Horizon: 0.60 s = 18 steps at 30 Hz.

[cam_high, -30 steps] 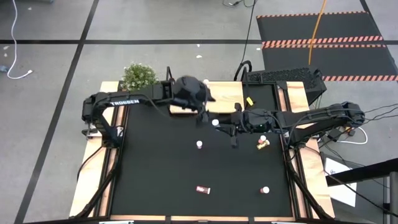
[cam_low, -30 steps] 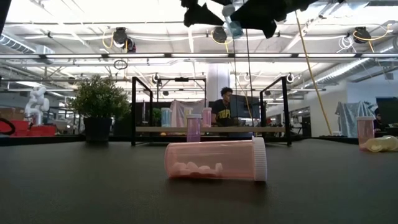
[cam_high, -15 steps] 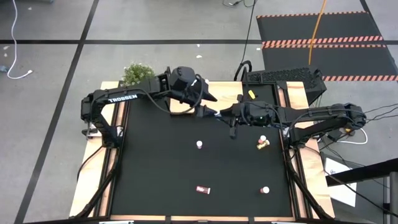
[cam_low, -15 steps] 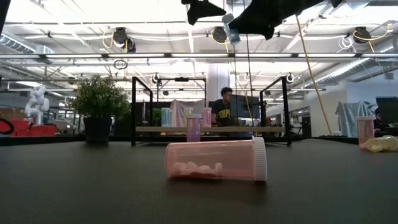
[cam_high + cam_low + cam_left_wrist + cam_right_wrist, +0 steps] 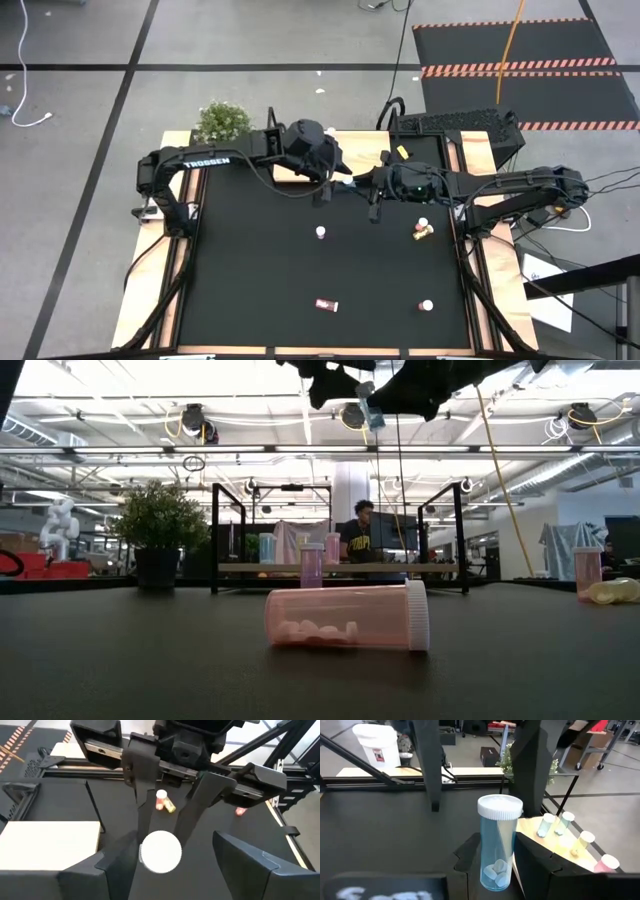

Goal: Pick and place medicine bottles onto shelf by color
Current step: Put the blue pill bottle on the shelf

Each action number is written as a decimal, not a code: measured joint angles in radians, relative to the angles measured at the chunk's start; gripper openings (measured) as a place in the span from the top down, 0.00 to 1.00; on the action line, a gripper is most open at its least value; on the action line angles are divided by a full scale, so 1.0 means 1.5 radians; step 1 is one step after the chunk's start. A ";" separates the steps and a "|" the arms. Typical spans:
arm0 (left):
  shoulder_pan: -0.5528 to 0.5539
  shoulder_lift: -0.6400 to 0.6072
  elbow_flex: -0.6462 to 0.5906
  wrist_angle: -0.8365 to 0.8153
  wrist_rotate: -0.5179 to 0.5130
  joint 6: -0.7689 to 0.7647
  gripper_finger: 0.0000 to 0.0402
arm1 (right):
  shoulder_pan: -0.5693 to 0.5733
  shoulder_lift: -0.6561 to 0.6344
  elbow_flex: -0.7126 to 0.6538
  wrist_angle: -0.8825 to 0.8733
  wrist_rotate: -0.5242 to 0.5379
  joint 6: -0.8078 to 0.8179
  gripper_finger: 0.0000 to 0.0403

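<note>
A blue medicine bottle (image 5: 497,845) with a white cap (image 5: 160,851) hangs high above the table's far middle, with my right gripper (image 5: 354,185) shut on it. My left gripper (image 5: 330,188) faces it, open, its fingers (image 5: 117,862) standing on either side of the cap; whether one touches it, I cannot tell. The shelf (image 5: 555,851) stands at the far edge and carries two blue bottles (image 5: 554,824), a yellow one (image 5: 582,843) and a pink one (image 5: 606,864). A pink bottle (image 5: 345,618) lies on its side on the table. My right gripper pinches the blue bottle's lower body (image 5: 487,866) between its two fingers. The fingers come nearly level from the table's right. The bottle is lifted clear and tilted, its cap up and toward my left gripper.
Loose bottles are on the black mat: one at the middle (image 5: 321,232), a maroon one lying near the front (image 5: 327,304), one at the front right (image 5: 426,305), and a yellow one with another at the right (image 5: 422,229). A green plant (image 5: 223,121) stands at the far left corner.
My right gripper has carried the blue bottle a little toward the table's far edge and left, up to my left gripper, then kept still. My left gripper has turned at the wrist and now stands around the cap.
</note>
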 joint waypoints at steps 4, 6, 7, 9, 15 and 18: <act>0.000 0.007 0.000 0.001 -0.003 0.001 0.40 | 0.000 0.000 0.000 0.004 0.000 -0.007 0.75; 0.000 0.008 0.000 0.000 -0.026 0.001 0.43 | 0.000 0.000 0.000 0.004 0.000 -0.007 0.75; 0.000 0.008 0.000 0.001 -0.033 0.004 0.44 | 0.000 0.000 0.000 0.004 0.000 -0.007 0.75; 0.000 0.008 0.000 0.003 -0.036 0.013 0.48 | 0.000 0.000 0.000 0.004 0.000 -0.006 0.75; 0.002 0.008 0.000 0.002 -0.038 0.037 0.61 | 0.000 0.000 0.000 0.005 0.000 -0.002 0.75; 0.002 0.008 0.000 0.002 -0.038 0.043 0.66 | 0.000 0.000 0.000 0.004 0.001 -0.002 0.75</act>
